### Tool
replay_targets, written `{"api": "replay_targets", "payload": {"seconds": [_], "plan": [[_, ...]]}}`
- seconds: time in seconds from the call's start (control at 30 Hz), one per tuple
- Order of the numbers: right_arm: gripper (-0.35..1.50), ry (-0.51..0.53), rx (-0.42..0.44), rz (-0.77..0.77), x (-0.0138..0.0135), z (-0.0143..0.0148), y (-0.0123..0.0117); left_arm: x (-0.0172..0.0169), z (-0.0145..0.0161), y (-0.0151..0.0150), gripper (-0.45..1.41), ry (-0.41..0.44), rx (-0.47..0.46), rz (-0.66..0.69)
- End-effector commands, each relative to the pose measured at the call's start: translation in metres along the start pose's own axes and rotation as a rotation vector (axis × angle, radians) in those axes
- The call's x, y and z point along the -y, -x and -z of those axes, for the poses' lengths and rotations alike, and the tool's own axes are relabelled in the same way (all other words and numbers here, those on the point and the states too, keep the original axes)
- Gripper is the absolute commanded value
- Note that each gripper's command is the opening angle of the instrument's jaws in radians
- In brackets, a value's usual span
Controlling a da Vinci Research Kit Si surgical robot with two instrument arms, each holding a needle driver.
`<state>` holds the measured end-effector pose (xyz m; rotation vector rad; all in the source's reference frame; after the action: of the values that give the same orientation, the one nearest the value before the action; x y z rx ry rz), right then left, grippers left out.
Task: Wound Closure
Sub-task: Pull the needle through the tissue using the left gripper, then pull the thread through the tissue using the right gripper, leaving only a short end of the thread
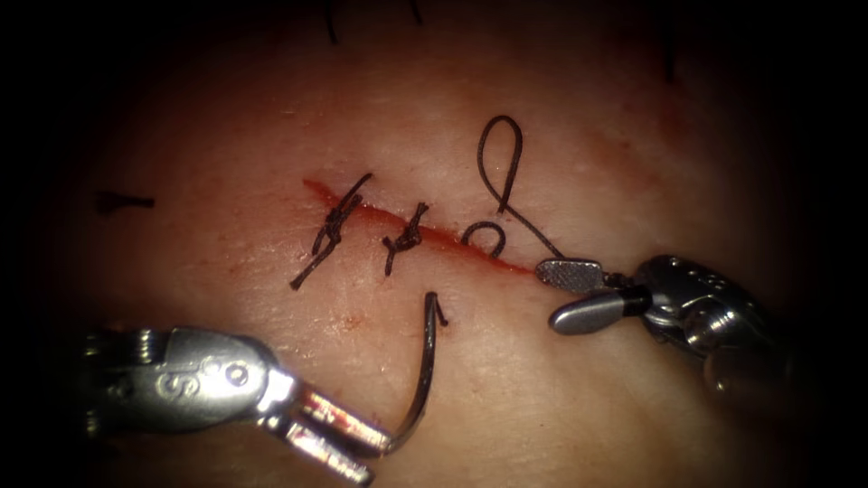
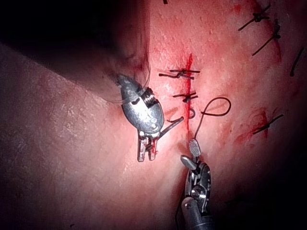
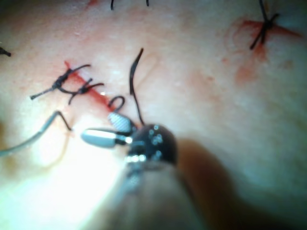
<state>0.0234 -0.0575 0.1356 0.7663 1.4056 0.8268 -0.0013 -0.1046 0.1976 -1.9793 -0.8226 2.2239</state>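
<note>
while the left hand (image 1: 375, 452) grips the curved needle (image 1: 423, 370) near its pointed end, jaws closed on it, the needle arcs up over the tissue (image 1: 588, 407) below the cut (image 1: 425, 233) and is free of the flesh, its blunt tail close under the cut's middle stretch. the right hand (image 1: 565, 294) sits at the right end of the cut with its jaws spread apart, one toothed jaw up by the wound end and the smooth one below it, clamped on nothing; the thread (image 1: 502, 167) runs right up to the upper jaw, though whether it touches the jaw cannot be told. from there the thread climbs up and left into a tall loop above the cut, then comes back down to a small curl that sits on the cut itself. two finished knots (image 1: 333, 230) with short cut tails cross the cut further left, the second (image 1: 405, 239) between the first and the small curl. red fluid lines the cut and stains the left hand's jaws. in the left wrist view the left hand (image 2: 146, 153) lies just beside the cut with the needle (image 2: 172, 125) sticking out toward it, and the right hand (image 2: 190, 154) reaches in below the thread loop (image 2: 216, 106). in the right wrist view the right hand (image 3: 108, 129) is spread at the cut's end, the needle (image 3: 33, 136) lying off to one side of it.
</note>
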Motion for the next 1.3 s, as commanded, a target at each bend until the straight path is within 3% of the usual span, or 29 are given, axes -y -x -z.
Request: {"api": "replay_targets", "payload": {"seconds": [0.03,0.27,0.37,0.53,0.7,0.87,1.07,1.17,1.27,1.3], "plan": [[1.31,-0.002,-0.001,0.007,-0.0003,-0.0008,0.0007,-0.0001,-0.0004,0.0002,-0.45,-0.011,0.011,-0.017],[1.31,0.009,0.013,0.063,-0.0003,-0.0015,0.0011,0.0021,0.0024,-0.0041,-0.45,-0.144,0.044,-0.109],[1.31,0.021,0.029,0.097,0.0011,-0.0028,0.0007,0.0056,0.0046,-0.0076,-0.45,-0.253,0.031,-0.178],[1.35,0.199,0.163,0.239,0.0053,-0.0053,-0.0015,0.0097,0.0072,-0.0115,-0.45,-0.346,-0.018,-0.222],[1.21,0.330,0.194,0.362,0.0073,-0.0077,-0.0012,0.0099,0.0074,-0.0116,-0.45,-0.354,-0.030,-0.225],[1.15,0.432,0.267,0.422,0.0056,-0.0094,0.0008,0.0088,0.0072,-0.0111,-0.45,-0.331,-0.049,-0.239],[1.11,0.495,0.291,0.463,0.0033,-0.0106,0.0027,0.0077,0.0066,-0.0101,-0.45,-0.313,-0.035,-0.253],[0.83,0.496,0.310,0.491,0.0029,-0.0110,0.0035,0.0073,0.0063,-0.0094,-0.45,-0.308,-0.026,-0.259],[0.41,0.490,0.324,0.529,0.0028,-0.0109,0.0040,0.0072,0.0062,-0.0090,-0.45,-0.308,-0.024,-0.263],[0.36,0.490,0.330,0.529,0.0028,-0.0109,0.0040,0.0071,0.0062,-0.0090,-0.45,-0.308,-0.024,-0.264]]}}
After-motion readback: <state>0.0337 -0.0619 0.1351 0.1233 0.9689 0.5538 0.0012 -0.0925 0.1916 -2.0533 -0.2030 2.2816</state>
